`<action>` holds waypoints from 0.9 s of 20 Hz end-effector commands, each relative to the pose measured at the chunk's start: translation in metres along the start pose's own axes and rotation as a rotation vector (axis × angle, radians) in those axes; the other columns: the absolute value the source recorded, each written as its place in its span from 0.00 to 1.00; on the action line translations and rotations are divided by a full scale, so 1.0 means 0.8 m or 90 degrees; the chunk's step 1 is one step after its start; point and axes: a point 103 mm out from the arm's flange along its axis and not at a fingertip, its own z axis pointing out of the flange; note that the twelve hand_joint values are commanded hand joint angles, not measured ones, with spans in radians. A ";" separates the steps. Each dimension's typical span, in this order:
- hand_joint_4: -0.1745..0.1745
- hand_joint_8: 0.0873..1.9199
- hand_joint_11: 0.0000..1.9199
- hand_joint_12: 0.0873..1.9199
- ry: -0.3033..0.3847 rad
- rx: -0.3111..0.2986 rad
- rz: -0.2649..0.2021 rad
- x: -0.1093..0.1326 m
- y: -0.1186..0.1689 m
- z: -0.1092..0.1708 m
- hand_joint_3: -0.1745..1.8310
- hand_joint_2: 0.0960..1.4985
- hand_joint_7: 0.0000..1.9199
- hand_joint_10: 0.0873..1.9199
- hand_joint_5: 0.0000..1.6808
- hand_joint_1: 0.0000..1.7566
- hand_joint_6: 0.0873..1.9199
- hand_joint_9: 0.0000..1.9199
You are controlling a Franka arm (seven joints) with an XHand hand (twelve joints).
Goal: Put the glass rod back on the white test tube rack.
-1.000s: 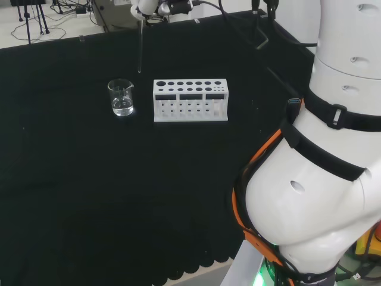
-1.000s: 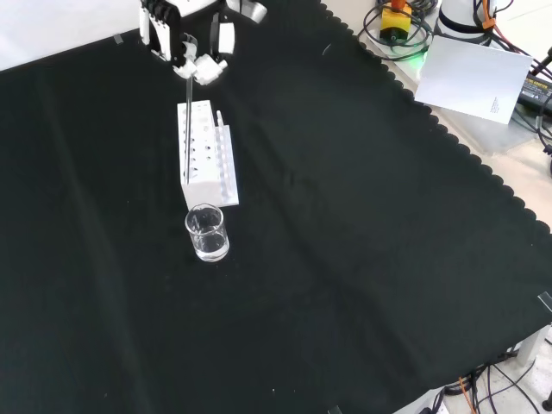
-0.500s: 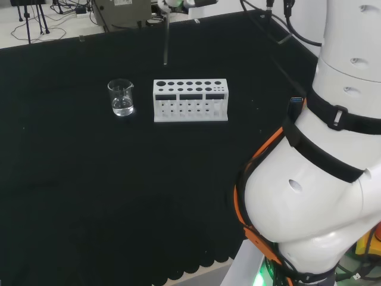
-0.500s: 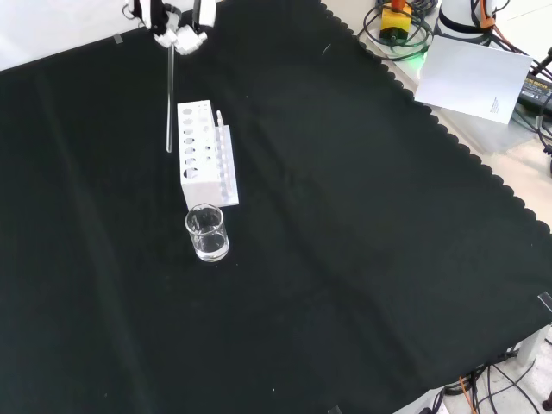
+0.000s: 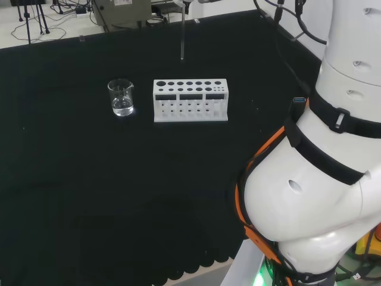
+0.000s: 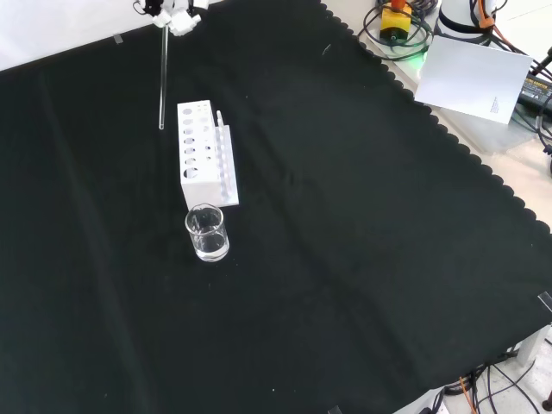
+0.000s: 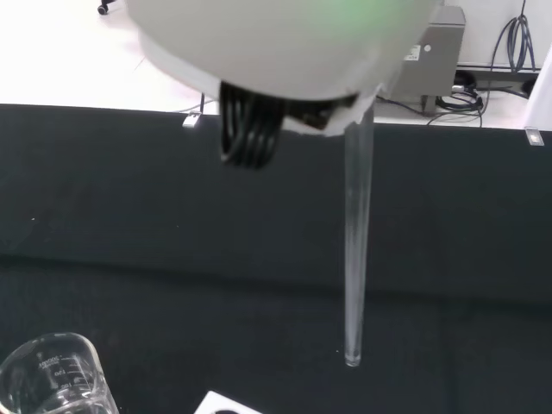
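The glass rod (image 6: 162, 82) hangs upright from my hand (image 6: 177, 10), which is shut on its upper end at the front view's top edge. The rod's lower tip is in the air, left of the far end of the white test tube rack (image 6: 207, 155) in the front view. In the head view the rod (image 5: 182, 39) hangs above and beyond the rack (image 5: 190, 100), not touching it. The wrist view shows the rod (image 7: 356, 241) running down from the blurred white hand (image 7: 276, 43), with a corner of the rack (image 7: 220, 404) below.
A small glass beaker (image 5: 121, 98) with a little clear liquid stands left of the rack in the head view, nearer than it in the front view (image 6: 207, 233). The arm's white links (image 5: 321, 179) rise at the right. Paper (image 6: 473, 78) and cables lie beyond the cloth's scalloped edge.
My hand has carried the rod to the right in the head view, from above the beaker side to beyond the rack. In the front view it moved up and left.
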 end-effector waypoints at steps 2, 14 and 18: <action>0.00 0.43 0.65 0.37 -0.030 0.007 0.006 -0.012 -0.005 -0.024 0.56 0.26 0.85 0.32 0.81 0.70 0.30 0.95; 0.00 0.43 0.66 0.37 0.004 -0.013 -0.002 -0.006 -0.025 -0.016 0.56 0.26 0.85 0.32 0.81 0.70 0.30 0.95; 0.00 0.43 0.66 0.37 0.005 -0.031 -0.006 -0.005 -0.035 -0.019 0.56 0.26 0.85 0.32 0.81 0.70 0.30 0.95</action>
